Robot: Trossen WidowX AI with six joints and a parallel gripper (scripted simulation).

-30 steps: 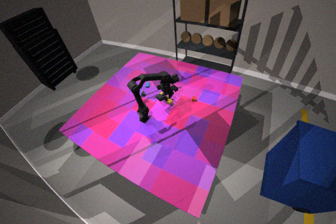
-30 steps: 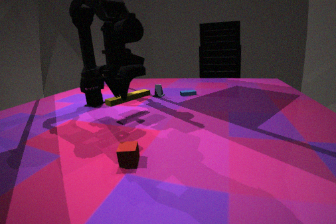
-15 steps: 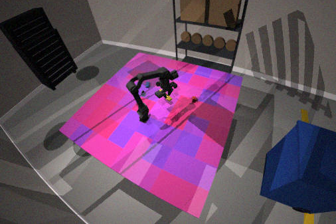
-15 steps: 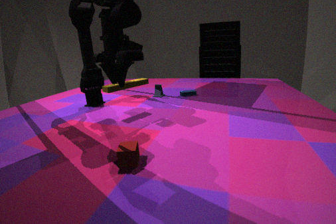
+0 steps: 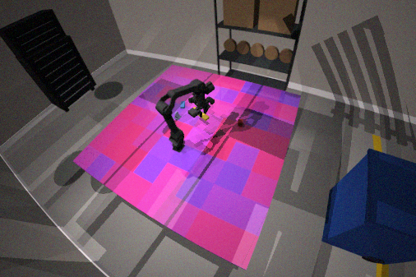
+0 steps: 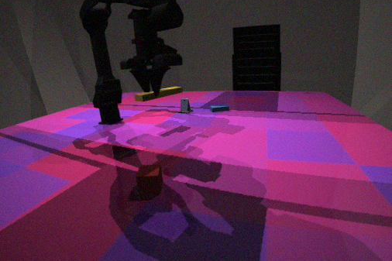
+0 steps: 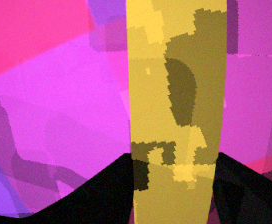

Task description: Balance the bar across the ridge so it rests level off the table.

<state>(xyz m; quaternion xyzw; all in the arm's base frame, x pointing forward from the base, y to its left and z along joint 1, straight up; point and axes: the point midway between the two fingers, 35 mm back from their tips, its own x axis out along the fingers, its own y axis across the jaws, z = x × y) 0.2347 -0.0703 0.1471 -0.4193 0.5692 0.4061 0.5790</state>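
End effector (image 6: 152,91) clamped on yellow bar (image 6: 159,93), partly closed.
Bar sits between fingers, left of grey ridge (image 6: 185,105), apart from it.

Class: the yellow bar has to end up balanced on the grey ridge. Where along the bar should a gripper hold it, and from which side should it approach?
Grip the yellow bar near mid-length, from above, fingers across its narrow width. It is long, flat and slim, so a central hold should keep it level. The gripper is shut on it roughly so.
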